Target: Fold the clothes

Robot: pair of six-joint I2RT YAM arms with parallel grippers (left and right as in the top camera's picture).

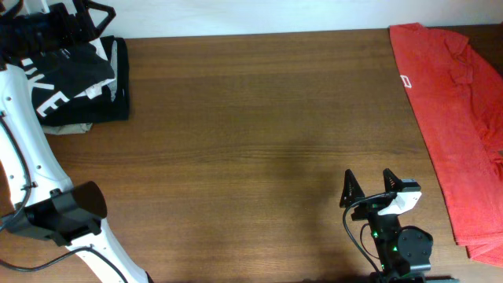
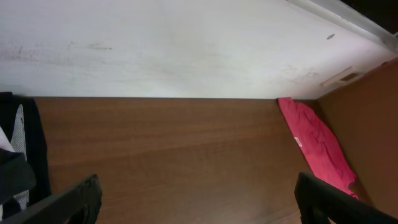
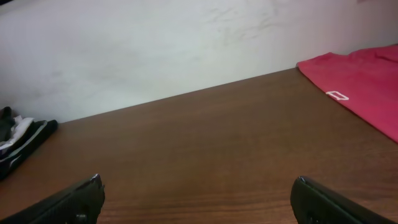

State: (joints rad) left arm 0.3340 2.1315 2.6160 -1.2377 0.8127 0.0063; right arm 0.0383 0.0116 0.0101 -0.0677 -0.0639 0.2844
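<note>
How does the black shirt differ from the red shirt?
The black shirt is a compact folded pile at the far left; the red shirt lies spread out on the right. The black shirt bears large white letters; the red shirt is plain but for a small white tag. Both rest on the table.

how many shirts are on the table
2: black NIKE T-shirt piled far left, red T-shirt spread at right edge; others may hide under the black one.

The clothes (image 1: 82, 75) are black (white block lettering), the T-shirt (image 1: 460, 110) plain red, the table (image 1: 251, 134) brown — wood-grained.
</note>
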